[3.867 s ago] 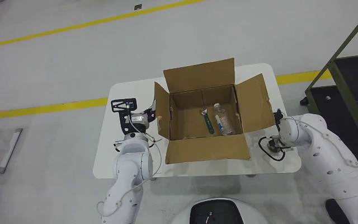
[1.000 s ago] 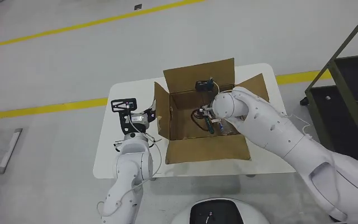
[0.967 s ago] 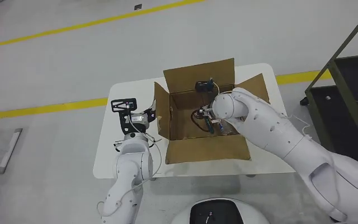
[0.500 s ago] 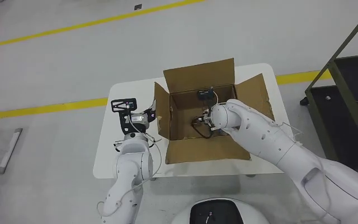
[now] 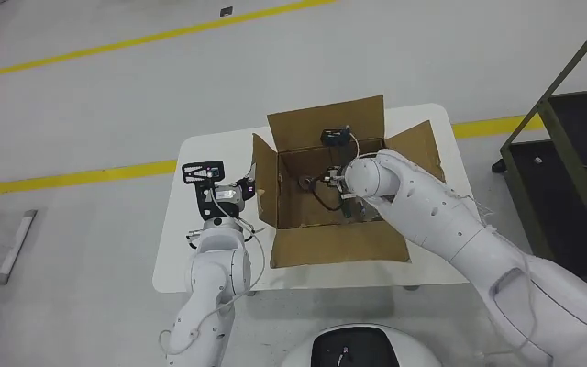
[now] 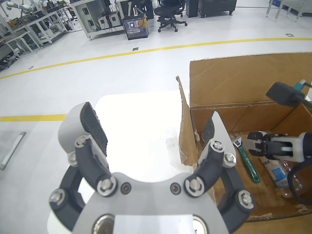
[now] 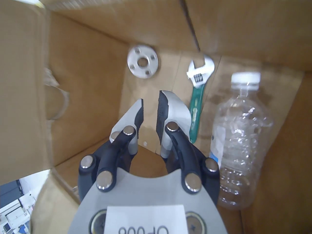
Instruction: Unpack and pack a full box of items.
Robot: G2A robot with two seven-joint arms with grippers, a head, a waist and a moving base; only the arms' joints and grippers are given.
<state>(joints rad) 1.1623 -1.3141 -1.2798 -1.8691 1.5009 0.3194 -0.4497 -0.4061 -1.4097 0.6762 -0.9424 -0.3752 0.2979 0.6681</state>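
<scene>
Contents of the open brown cardboard box (image 5: 339,243) number three now, up from two. One round white metal flange (image 7: 142,62) has arrived on its floor toward the far left corner, apart from one green-handled adjustable wrench (image 7: 197,96) that lies just beside one clear plastic bottle (image 7: 240,132). The right gripper (image 7: 150,98), formerly out past the right flap, hangs inside, fingers slightly parted and empty. The floor's left half is otherwise bare. The left gripper (image 6: 150,113) stays spread wide over the white table (image 5: 174,257).
</scene>
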